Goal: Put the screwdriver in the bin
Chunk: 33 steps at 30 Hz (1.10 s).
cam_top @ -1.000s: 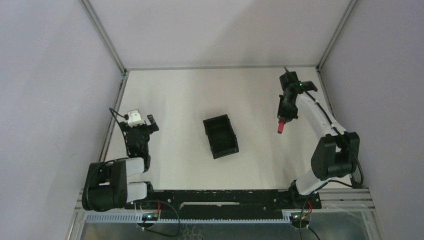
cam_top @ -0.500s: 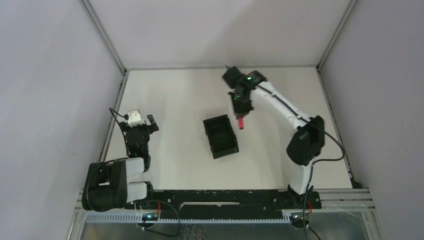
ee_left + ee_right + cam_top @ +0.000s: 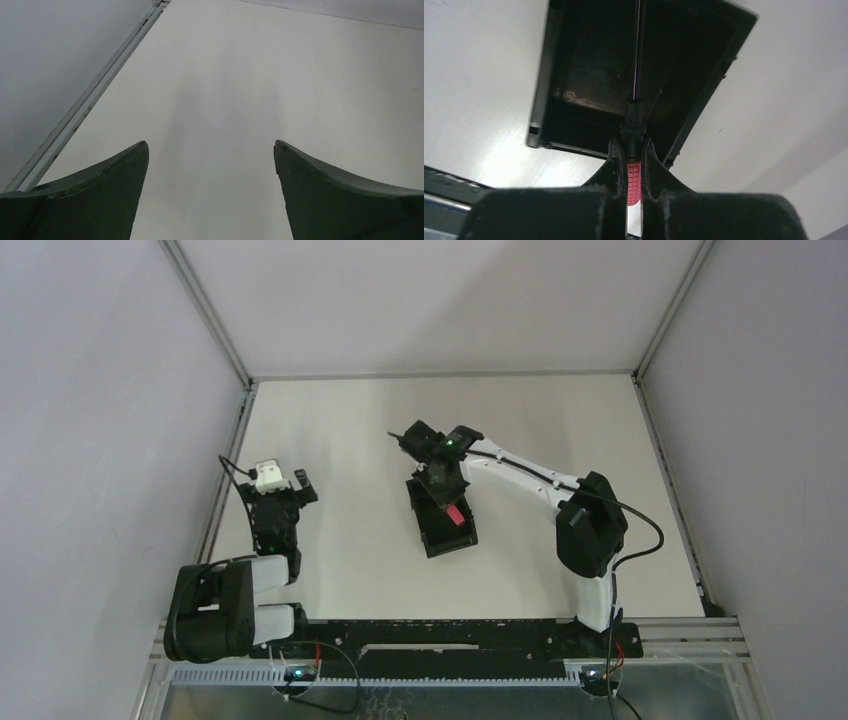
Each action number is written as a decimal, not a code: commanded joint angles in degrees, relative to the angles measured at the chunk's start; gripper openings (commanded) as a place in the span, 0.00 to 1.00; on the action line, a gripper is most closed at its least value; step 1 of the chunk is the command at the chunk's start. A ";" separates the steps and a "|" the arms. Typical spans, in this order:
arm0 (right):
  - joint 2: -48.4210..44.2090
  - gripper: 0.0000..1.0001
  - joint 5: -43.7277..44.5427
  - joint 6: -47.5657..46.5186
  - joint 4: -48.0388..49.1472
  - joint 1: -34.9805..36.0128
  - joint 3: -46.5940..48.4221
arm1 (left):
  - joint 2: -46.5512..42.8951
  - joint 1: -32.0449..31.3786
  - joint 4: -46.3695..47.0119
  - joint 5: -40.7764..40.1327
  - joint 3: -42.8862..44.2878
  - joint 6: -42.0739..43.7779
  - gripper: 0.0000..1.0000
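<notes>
Right gripper (image 3: 443,490) is positioned over the bin (image 3: 438,537), near the middle of the table (image 3: 350,420), with the right arm reaching in from the right side. In the right wrist view its fingers (image 3: 616,161) are drawn almost fully together and clamped on the screwdriver (image 3: 634,181), gripping it at the front end of the red handle, where the black collar begins. The thin shaft runs straight out ahead of the fingertips and across the open interior of the bin (image 3: 543,80). Whether the tip touches the bin floor cannot be told from either view. In the top view the red handle of the screwdriver (image 3: 452,514) shows above the bin's inside, toward its right wall, so the tool is over the bin and in the grip, not lying loose in it. The bin sits flat on the table, turned at a slight angle to the table edges, and nothing else can be made out inside it. Left gripper (image 3: 278,495) rests at the left side of the table, well apart from the bin. In the left wrist view its fingers (image 3: 100,185) stand wide apart, with nothing between them and only bare table (image 3: 250,60) visible ahead.
</notes>
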 commanded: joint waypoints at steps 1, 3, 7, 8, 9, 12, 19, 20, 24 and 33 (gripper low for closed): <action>-1.03 0.00 1.43 -5.47 8.31 1.14 -5.48 | -0.46 -0.24 1.77 -0.41 2.05 0.92 1.00; 0.21 0.00 1.77 -5.89 9.54 1.23 -6.73 | -0.48 -0.25 1.77 -0.40 2.05 0.92 1.00; 2.99 0.00 1.70 -5.99 11.48 1.24 -7.68 | -0.46 -0.23 1.77 -0.40 2.06 0.96 1.00; 3.75 0.00 1.51 -5.84 11.92 1.31 -7.79 | -0.51 -0.23 1.77 -0.46 2.04 0.93 1.00; 4.36 0.00 1.33 -5.66 12.54 1.32 -7.93 | -0.47 -0.23 1.77 -0.42 2.09 0.92 1.00; 6.37 0.00 1.60 -4.94 12.74 1.57 -7.84 | -0.47 -0.22 1.77 -0.40 2.07 0.92 1.00; 6.10 0.07 2.16 -4.21 11.75 1.63 -8.03 | -0.46 -0.24 1.75 -0.40 2.04 0.92 1.00; 5.77 0.12 2.21 -4.15 11.59 1.67 -8.07 | -0.46 -0.19 1.77 -0.43 2.08 0.92 1.00; 4.72 0.30 1.96 -3.33 10.82 1.85 -7.50 | -0.46 -0.24 1.76 -0.43 2.06 0.92 1.00; -1.81 0.47 3.13 -0.78 7.50 2.16 -3.23 | -0.47 -0.25 1.77 -0.40 2.05 0.92 1.00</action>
